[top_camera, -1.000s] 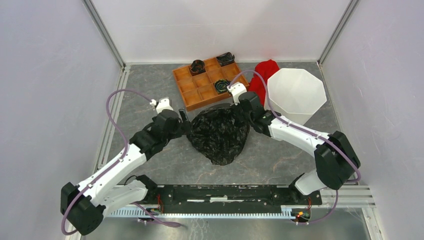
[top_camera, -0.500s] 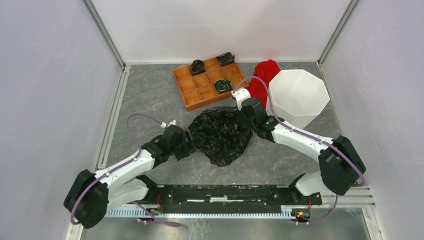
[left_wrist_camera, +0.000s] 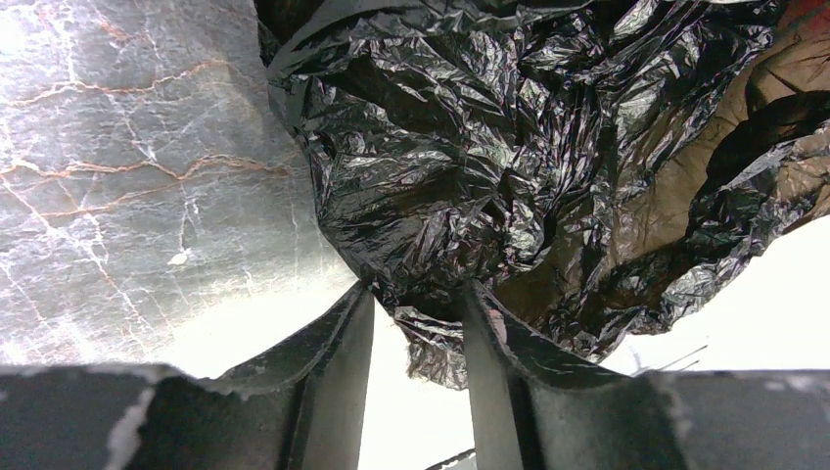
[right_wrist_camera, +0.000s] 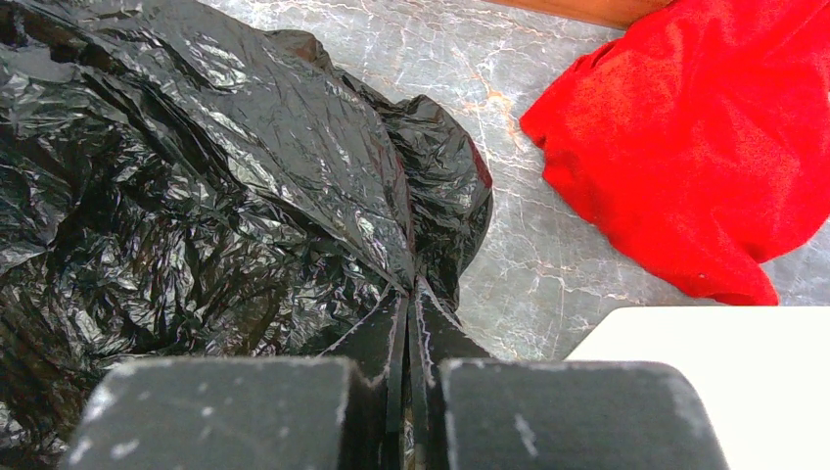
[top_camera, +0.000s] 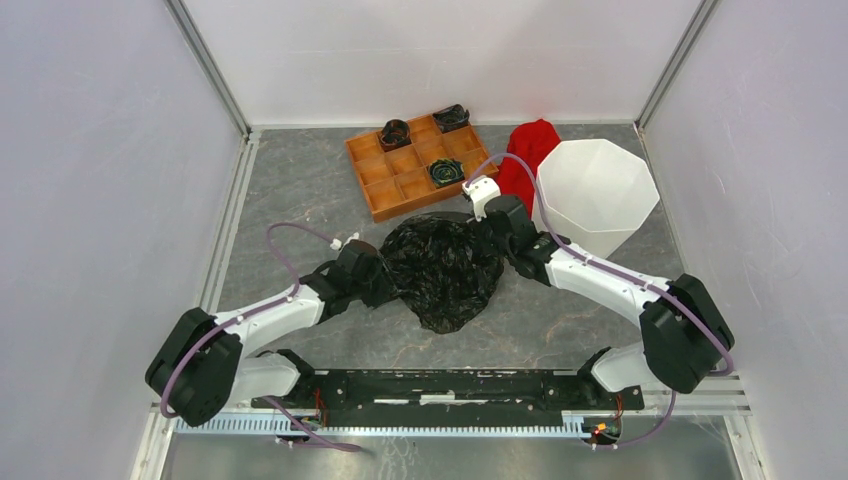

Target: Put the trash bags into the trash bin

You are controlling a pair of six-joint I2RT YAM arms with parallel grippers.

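Note:
The crinkly black trash bag (top_camera: 442,268) lies bunched on the grey table between my two arms. My left gripper (top_camera: 385,283) is at the bag's left edge. In the left wrist view the left gripper (left_wrist_camera: 416,294) has its jaws apart, with a loose fold of the bag (left_wrist_camera: 470,147) between the fingertips. My right gripper (top_camera: 482,236) is at the bag's far right corner. In the right wrist view the right gripper (right_wrist_camera: 409,289) is shut on a pinched fold of the bag (right_wrist_camera: 196,176). The white trash bin (top_camera: 597,193) stands upright to the right, and its rim (right_wrist_camera: 705,382) shows beside my right fingers.
A red cloth (top_camera: 529,152) lies behind the bin's left side and shows in the right wrist view (right_wrist_camera: 685,147). An orange-brown compartment tray (top_camera: 412,166) with a few dark items sits at the back. Pale walls enclose the table.
My left arm pulled back toward the near side and lowered, then moved in to the bag's left edge. My right gripper, still holding the bag, shifted slightly toward the near side.

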